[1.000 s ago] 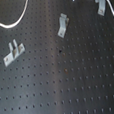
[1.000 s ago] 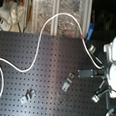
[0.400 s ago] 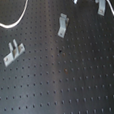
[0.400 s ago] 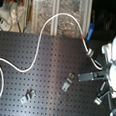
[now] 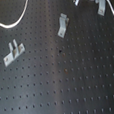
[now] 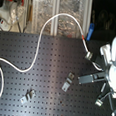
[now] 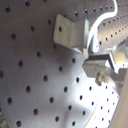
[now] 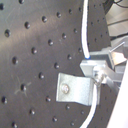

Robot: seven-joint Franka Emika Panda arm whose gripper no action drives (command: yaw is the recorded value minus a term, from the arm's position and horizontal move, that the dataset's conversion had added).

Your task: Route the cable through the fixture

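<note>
The arm [image 6: 113,61] enters the second exterior view from 3 o'clock, its gripper [image 6: 89,55] low, fingers closed on the cable [image 6: 40,42].

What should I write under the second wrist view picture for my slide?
A white cable runs past a metal bracket bolted to a black board full of holes.

a lab bench: the work surface is a black optical breadboard [image 5: 70,81] with a regular grid of threaded holes, small metal brackets [image 5: 13,52] bolted onto it. in the second exterior view, foil-wrapped panels [image 6: 63,14] stand behind it at twelve o'clock, with tangled wiring and gear [image 6: 10,7] at eleven o'clock.
</note>
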